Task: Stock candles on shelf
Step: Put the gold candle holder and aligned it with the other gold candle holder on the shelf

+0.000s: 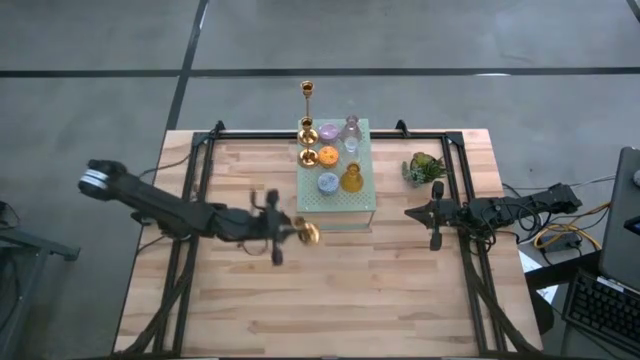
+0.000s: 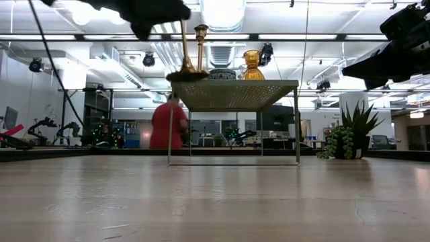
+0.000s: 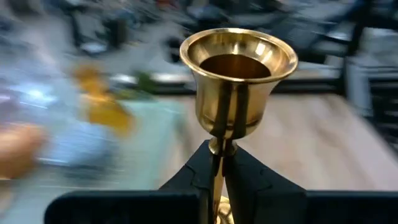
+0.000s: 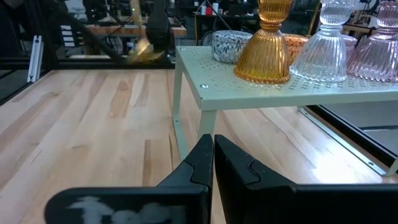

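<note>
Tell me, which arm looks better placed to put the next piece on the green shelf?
Left, probably: the left gripper is shut on a brass candlestick beside the shelf. The right gripper is shut and empty.

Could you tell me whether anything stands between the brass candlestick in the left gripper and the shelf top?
Nothing visible does. The left gripper holds the brass candlestick just off the shelf's near-left corner, and that front-left part of the mesh top looks bare.

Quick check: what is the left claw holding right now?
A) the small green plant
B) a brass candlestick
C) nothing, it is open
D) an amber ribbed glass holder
B: the left claw is shut on the stem of a brass candlestick, beside the shelf.
</note>
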Robot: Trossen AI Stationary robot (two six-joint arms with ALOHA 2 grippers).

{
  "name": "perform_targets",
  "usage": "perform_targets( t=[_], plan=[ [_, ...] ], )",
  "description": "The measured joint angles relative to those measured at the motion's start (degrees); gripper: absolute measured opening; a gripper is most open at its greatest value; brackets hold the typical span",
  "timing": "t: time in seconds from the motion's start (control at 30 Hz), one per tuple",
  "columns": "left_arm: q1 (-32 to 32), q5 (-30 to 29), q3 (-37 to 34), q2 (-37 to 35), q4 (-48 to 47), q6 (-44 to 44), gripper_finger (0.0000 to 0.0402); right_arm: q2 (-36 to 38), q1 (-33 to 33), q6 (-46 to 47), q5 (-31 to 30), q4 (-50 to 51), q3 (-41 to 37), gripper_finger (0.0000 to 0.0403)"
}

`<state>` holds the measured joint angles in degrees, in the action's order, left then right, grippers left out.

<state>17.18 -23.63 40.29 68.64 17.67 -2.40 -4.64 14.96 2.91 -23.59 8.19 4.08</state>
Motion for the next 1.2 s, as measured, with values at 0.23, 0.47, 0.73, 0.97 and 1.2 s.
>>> perform_targets(
  t=[0.23, 0.47, 0.73, 0.97, 1.2],
  plan=[
    [-5.3, -7.8, 0.0, -8.7, -2.3, 6.9, 0.0025, 0.0, 0.0, -0.1, 0.0, 0.0, 0.0, 0.0008],
    [-15.8, -7.0, -0.1, -9.0, -3.2, 3.4, 0.0024, 0.0, 0.0, -0.1, 0.0, 0.0, 0.0, 0.0008],
    [-25.2, 5.8, 0.1, -8.5, -3.7, -4.1, 0.0029, 0.0, 0.0, -0.1, 0.0, 0.0, 0.0, 0.0008],
    [-25.8, 6.1, 0.1, -7.6, -3.4, -5.1, 0.0027, 0.0, 0.0, 0.0, 0.0, 0.0, 0.0, 0.0008],
    [-26.0, 6.0, 0.4, -3.8, -1.9, -5.4, 0.003, 0.0, 0.0, -0.1, 0.0, 0.0, 0.0, 0.0008]
  ],
)
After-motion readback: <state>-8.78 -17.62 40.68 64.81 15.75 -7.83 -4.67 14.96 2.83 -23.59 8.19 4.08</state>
